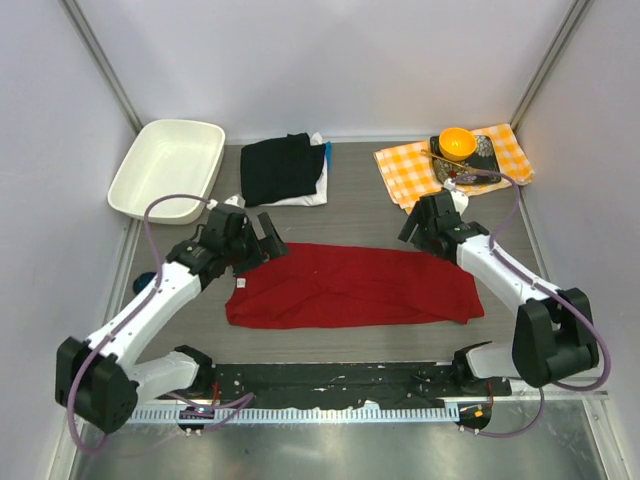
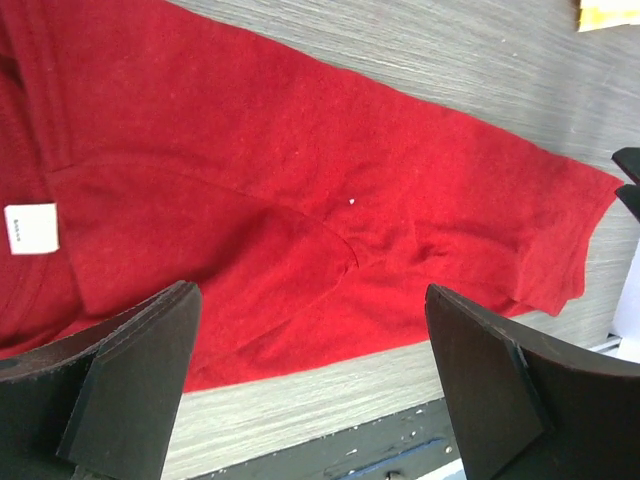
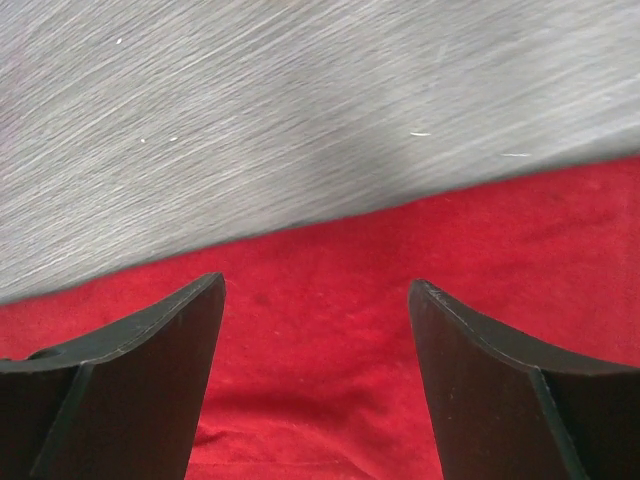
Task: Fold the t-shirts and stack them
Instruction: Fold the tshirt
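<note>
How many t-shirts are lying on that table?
3: a bright red cloth shirt laid out at the front, a folded black shirt at the back, and a folded white one under it. Others may be hidden beneath.

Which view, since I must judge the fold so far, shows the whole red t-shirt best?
The top external view: the red t-shirt lies there end to end, a long strip across the table. The left wrist view shows a large part, with its white label; the right wrist view only an edge.
</note>
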